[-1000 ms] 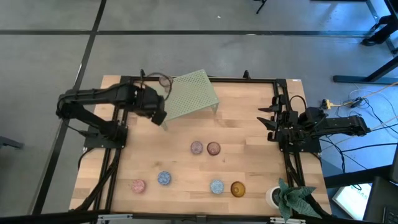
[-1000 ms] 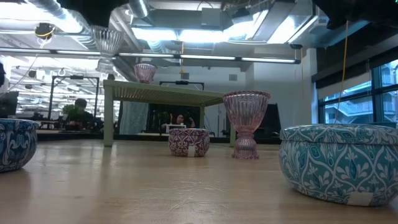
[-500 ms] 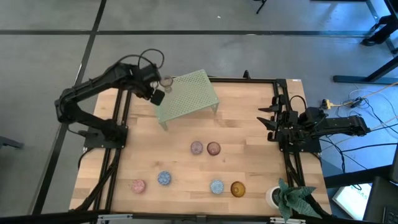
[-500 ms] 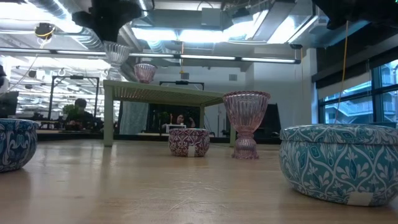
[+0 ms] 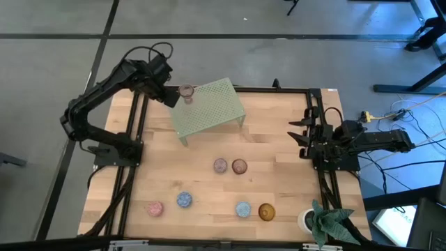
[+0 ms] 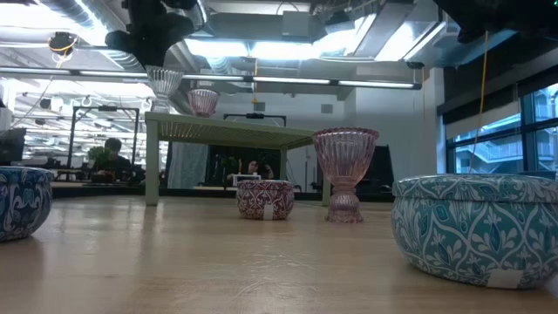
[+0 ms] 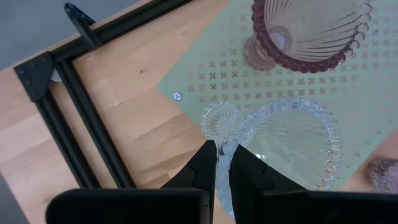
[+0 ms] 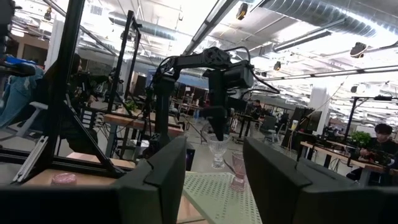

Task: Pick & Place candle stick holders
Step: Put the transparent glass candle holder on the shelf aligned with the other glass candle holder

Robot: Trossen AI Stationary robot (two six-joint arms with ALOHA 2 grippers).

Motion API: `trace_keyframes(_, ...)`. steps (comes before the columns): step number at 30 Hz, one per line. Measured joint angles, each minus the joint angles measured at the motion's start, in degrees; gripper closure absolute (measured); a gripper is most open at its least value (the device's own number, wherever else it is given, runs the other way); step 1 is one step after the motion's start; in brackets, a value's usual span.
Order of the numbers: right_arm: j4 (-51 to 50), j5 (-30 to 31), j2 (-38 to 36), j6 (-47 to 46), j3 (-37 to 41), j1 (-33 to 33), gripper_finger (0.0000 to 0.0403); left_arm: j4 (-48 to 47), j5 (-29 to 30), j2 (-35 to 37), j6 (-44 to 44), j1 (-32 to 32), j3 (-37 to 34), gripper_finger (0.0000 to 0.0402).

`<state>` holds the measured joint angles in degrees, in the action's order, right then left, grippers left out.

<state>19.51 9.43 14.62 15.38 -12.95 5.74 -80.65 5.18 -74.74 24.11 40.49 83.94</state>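
1. From above: the left gripper [image 5: 172, 97] reaches to about eleven o'clock of the tabletop [image 5: 279, 167], at the corner of the green rack [image 5: 209, 107], where a pink cup [image 5: 186, 91] stands. Six more cups wait nearer six o'clock: a mauve one [image 5: 220, 165] beside a brown one [image 5: 239, 166], then a pink bowl [image 5: 155, 208], two blue ones [image 5: 184, 199] and an amber one [image 5: 266, 211]. The right gripper [image 5: 298, 132] idles at three o'clock.

2. From tabletop height: a clear stemmed cup [image 6: 164, 85] hangs under the left arm with its foot about at the rack's top, just beside the pink cup [image 6: 203, 101]. I cannot tell whether it has landed. My guess is the rack is the shelf they are being moved to.

3. Left wrist: the jaws are pinched nearly closed on the clear cup's [image 7: 292, 149] rim, one finger [image 7: 202, 171] outside the glass. Gripping the thin rim keeps the cup upright and lets it go down close to its neighbour [image 7: 308, 31] without knocking it.

4. Right wrist: these jaws stand about half open, holding nothing, pointed across at the rack [image 8: 217, 193] and the working arm.
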Motion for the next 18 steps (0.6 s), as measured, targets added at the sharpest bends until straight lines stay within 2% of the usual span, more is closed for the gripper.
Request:
trace_keyframes(7, -0.52, 0.0, -0.01, -0.15, 0.0, 0.02, 0.0238, -0.1, -3.11, 0.0, -3.8, 3.62, -0.01, 0.0384)
trace_keyframes(18, -0.59, 0.0, -0.01, -0.15, 0.0, 0.0, 0.0238, 4.78, -5.78, -0.09, -5.41, 3.96, -5.06, 0.0384)
